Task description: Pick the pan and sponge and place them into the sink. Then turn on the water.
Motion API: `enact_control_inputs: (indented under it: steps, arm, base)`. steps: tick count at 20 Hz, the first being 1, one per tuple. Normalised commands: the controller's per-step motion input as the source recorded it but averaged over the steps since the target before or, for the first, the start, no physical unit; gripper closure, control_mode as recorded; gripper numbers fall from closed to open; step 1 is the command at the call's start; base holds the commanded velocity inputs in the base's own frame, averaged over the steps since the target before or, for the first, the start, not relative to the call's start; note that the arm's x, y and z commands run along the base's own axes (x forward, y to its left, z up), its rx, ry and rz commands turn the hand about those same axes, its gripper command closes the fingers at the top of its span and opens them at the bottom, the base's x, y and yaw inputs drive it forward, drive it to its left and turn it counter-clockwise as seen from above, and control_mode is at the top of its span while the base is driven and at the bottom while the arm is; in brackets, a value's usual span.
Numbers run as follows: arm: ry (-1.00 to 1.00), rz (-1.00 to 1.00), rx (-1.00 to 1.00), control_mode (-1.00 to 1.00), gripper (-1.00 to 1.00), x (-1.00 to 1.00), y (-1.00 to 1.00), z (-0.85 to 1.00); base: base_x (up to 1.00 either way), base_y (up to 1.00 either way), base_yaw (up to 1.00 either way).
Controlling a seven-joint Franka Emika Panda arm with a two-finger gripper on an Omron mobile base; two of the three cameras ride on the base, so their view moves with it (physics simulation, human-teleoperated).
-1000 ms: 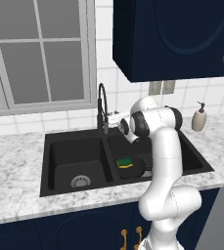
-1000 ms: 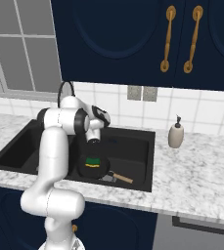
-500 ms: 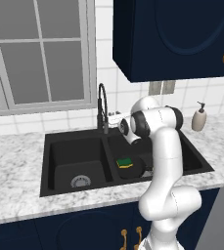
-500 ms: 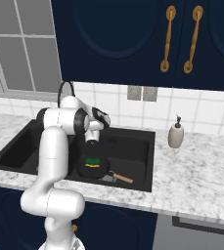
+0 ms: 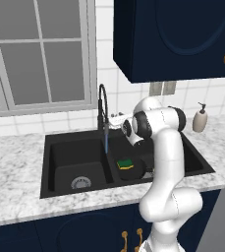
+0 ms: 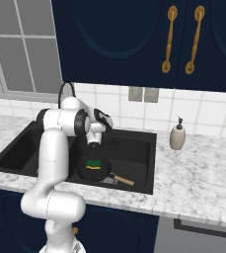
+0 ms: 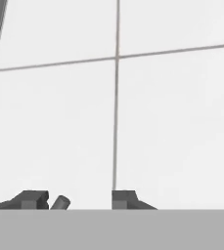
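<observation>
**Pan and sponge lie in the right basin, water runs from the faucet**

The matte-black double-basin sink (image 5: 60,142) is set into a grey-veined marble worktop (image 5: 11,167) below a window. Its left basin shows a round silver drain (image 5: 81,183) and holds nothing else.

In the right basin lies the round black frying pan (image 6: 87,173), shallow and narrower than the basin. Its light-brown wooden handle (image 6: 123,180) points toward the front right corner of the basin in the right base view. The small rectangular sponge (image 5: 125,163) rests inside the pan, its green scrub layer on top and the yellow body showing along the edge.

The tall black gooseneck faucet (image 5: 102,106) stands at the back of the sink, over the divider between the basins. A thin blue stream of water (image 5: 106,142) falls from its spout toward the divider.

The gripper (image 7: 79,200) sits at the back of the sink, close to the faucet base, and faces the white tiled wall (image 7: 172,122). Its two dark fingertips (image 7: 125,199) stand apart; a small grey rod end (image 7: 60,202) shows between them, just beside the left one.

A beige soap dispenser (image 6: 177,136) stands on the worktop to the right of the sink.
</observation>
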Motion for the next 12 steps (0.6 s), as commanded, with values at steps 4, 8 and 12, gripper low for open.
enact_control_inputs:
  steps: [4,8,12]
  arm:
    - [0.00,-0.08,0.00,-1.00,1.00,-0.19,-1.00,-0.37]
    - [0.00,-0.07,0.00,-1.00,1.00,-0.17,-1.00,-0.35]
    - [0.01,-0.10,-0.04,-1.00,1.00,-0.19,-0.94,-0.49]
  base:
    - [0.00,0.00,0.00]
    - [0.00,0.00,0.00]
    - [0.00,0.00,0.00]
